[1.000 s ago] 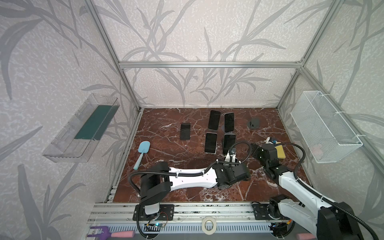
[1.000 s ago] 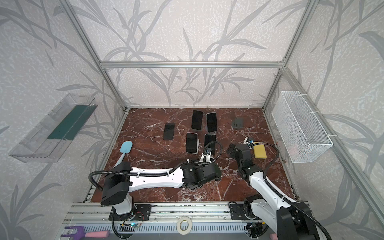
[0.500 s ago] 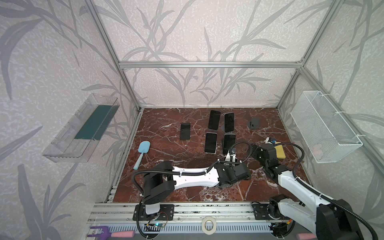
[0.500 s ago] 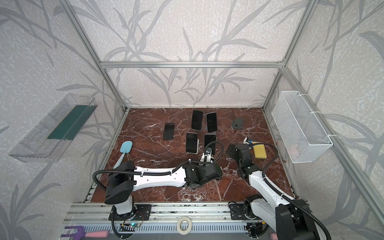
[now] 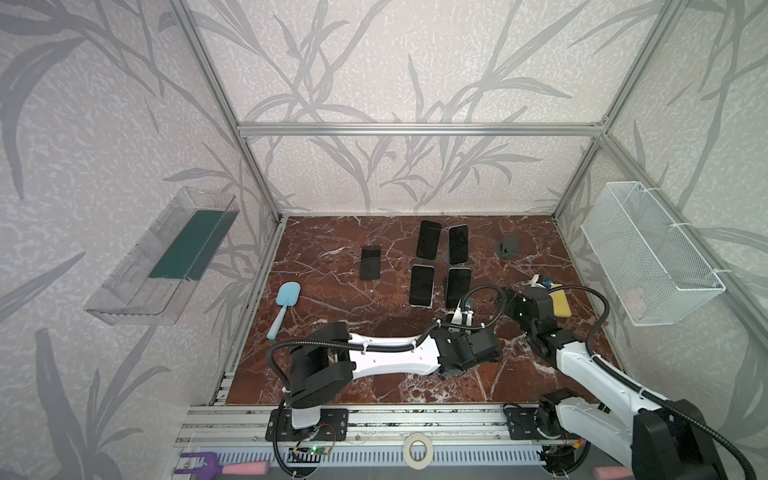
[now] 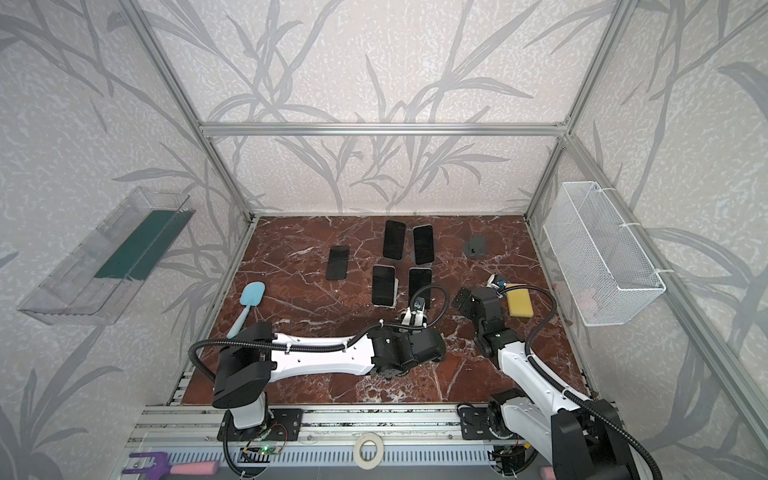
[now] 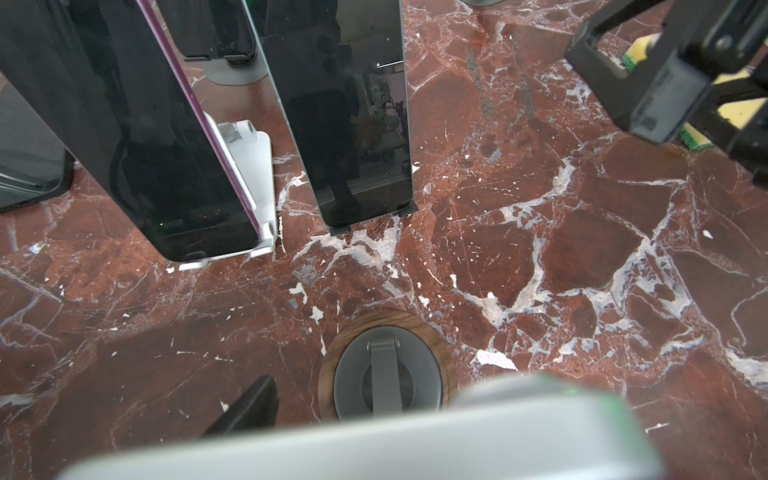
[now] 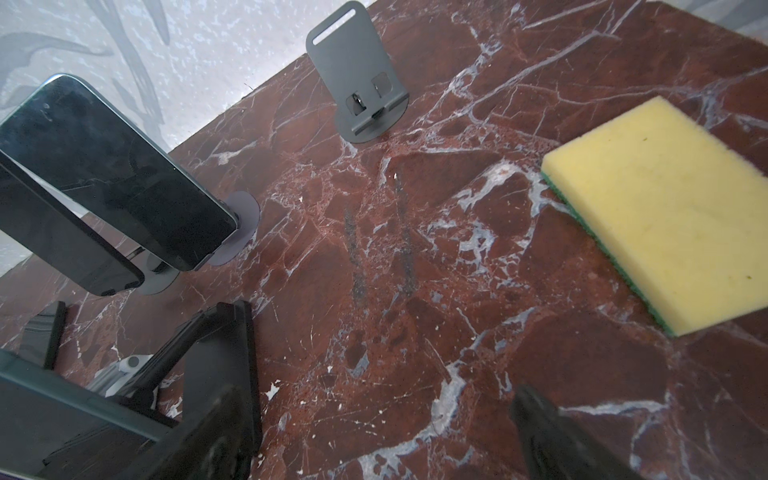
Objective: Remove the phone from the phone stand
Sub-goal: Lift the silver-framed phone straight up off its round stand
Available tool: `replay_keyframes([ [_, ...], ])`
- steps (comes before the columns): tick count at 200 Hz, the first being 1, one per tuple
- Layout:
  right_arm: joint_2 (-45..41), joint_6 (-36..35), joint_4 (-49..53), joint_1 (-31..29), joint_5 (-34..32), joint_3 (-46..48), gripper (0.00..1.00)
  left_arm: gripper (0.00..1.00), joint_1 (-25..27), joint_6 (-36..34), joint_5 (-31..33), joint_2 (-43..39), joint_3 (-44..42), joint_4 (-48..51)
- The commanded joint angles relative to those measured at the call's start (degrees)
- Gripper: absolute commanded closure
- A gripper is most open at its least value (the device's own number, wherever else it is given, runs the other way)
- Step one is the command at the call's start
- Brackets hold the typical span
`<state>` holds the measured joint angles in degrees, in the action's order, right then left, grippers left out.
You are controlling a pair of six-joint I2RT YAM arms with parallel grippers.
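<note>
Flanking blurred phone (image 7: 374, 436), seemingly: left fingers (image 7: 246, 406)

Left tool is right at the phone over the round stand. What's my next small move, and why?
Probably close the left tool firmly on the phone before lifting: it lies blurred across the left wrist view, close over the round stand, and a firm grip isn't evident yet.

No text, label, brand, number or sign can be read in any view. The phones (image 7: 349, 124) are shown with dark screens, and nothing legible is displayed.
</note>
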<state>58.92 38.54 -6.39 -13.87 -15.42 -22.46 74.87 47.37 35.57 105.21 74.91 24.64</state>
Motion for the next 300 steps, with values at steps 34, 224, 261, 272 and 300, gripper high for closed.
replay_keyframes([
  [34,-0.95,0.26,-0.72,0.33,-0.43,-1.28,0.00,0.25,-0.16,0.09,2.08,-0.21,0.71,0.59],
  [224,-1.35,0.39,-0.90,0.42,0.34,-1.27,0.01,0.32,1.26,-12.05,1.72,-11.75,-3.51,-6.39],
  [261,-1.53,0.53,-0.99,0.42,0.26,-1.10,0.01,0.32,0.66,-14.14,4.07,-13.68,-3.62,-5.73],
  [272,-1.56,0.60,-0.99,0.42,0.24,-1.01,0.01,0.32,0.05,-14.59,4.48,-14.40,-3.79,-5.49],
  [300,-1.48,0.64,-1.16,0.42,0.25,-0.92,0.01,0.32,-3.24,-14.95,3.76,-16.68,-5.06,-4.78],
])
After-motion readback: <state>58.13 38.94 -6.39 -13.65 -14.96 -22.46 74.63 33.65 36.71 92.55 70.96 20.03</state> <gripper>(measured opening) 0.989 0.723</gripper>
